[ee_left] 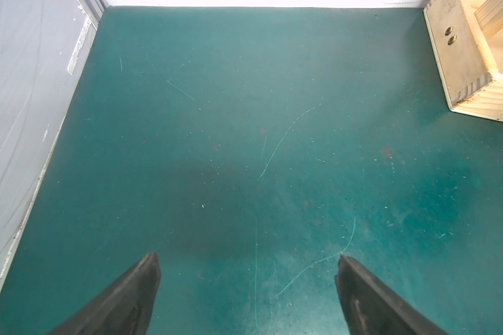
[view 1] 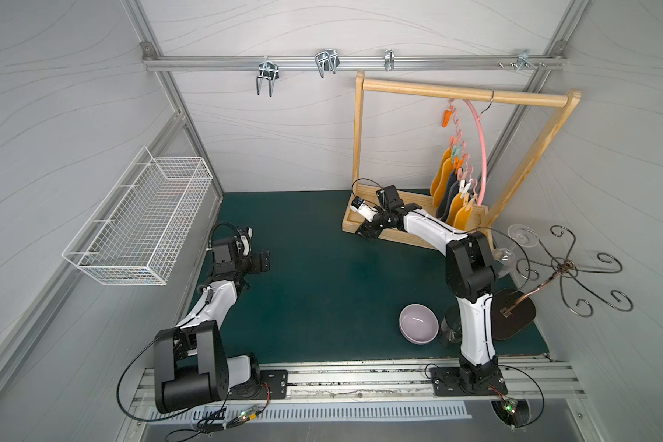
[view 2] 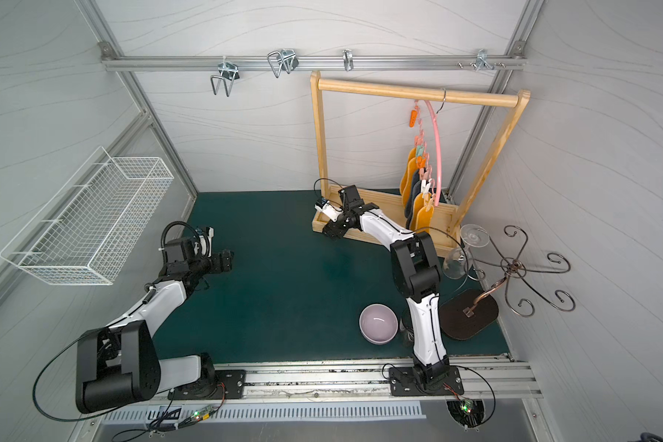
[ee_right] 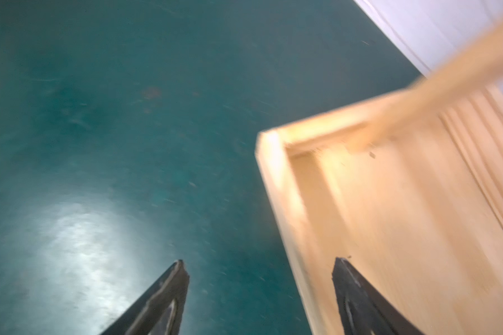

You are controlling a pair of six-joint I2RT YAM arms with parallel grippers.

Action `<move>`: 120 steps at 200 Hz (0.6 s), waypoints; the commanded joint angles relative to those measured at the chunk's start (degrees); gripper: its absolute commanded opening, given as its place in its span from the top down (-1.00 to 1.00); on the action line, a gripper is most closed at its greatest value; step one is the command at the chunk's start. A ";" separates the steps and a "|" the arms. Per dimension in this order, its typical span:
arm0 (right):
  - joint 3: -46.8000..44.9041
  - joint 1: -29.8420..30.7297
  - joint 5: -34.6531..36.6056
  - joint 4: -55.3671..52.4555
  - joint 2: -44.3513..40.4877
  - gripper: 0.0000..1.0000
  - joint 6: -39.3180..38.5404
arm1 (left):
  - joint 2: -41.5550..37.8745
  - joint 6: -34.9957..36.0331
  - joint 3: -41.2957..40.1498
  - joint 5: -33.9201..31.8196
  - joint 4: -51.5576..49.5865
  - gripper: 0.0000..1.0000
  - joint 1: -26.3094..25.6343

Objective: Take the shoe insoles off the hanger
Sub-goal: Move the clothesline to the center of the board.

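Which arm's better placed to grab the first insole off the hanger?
Right. The right gripper, open, is over the wooden rack's base corner, nearer the shoe insoles clipped to the hanger; the left gripper, open, is over mat farther away.

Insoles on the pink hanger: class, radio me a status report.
Left gripper open, empty, above green mat. Right gripper open, empty, over base corner of wooden rack. Insoles hang clipped to hanger, untouched. No obstruction seen between.

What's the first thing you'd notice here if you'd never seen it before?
The orange and grey shoe insoles, clipped in a row to the pink hanger on the wooden rack at the far right. Then the right gripper, open above the rack's base corner, and the white wire basket on the left wall.
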 commanded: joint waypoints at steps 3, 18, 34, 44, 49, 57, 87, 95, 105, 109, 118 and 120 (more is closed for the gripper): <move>1.85 -1.08 -0.55 -2.94 2.54 -0.62 -0.86 | -0.09 0.29 1.28 -0.30 0.87 -1.00 0.19; 2.55 -1.36 -0.08 -4.32 4.02 -0.59 -2.57 | -0.11 0.28 1.34 -0.21 0.86 -1.00 0.18; 3.33 -1.36 1.66 -5.30 5.75 -0.52 -3.72 | 0.05 0.32 1.35 -0.21 0.79 -1.00 0.25; 3.90 -1.36 2.09 -6.01 6.81 -0.47 -4.48 | 0.00 0.30 1.35 -0.20 0.79 -1.00 0.15; 4.02 -1.36 2.16 -6.15 7.23 -0.40 -5.12 | -0.01 0.32 1.35 -0.22 0.75 -1.00 0.19; 4.11 -1.36 2.08 -6.36 7.76 -0.28 -6.05 | 0.02 0.31 1.34 -0.21 0.79 -1.00 0.17; 4.31 -1.28 -0.50 -8.07 8.59 0.18 -9.77 | 0.13 0.25 1.45 -0.21 0.72 -1.00 0.20; 4.14 -0.99 -0.72 -8.07 8.52 0.19 -10.23 | 0.08 0.30 1.43 -0.21 0.74 -1.00 0.19; 3.97 -0.46 -0.44 -8.15 8.36 0.20 -10.98 | 0.10 0.33 1.43 -0.21 0.72 -1.00 0.18; 3.83 -0.17 -0.29 -8.15 8.25 0.20 -11.48 | 0.14 0.33 1.43 -0.19 0.72 -1.00 0.19; 3.51 0.53 0.26 -7.95 8.00 0.19 -12.23 | 0.15 0.32 1.43 -0.21 0.73 -1.00 0.18; 3.50 0.63 0.36 -8.01 7.98 0.19 -12.41 | 0.11 0.33 1.39 -0.21 0.78 -1.00 0.14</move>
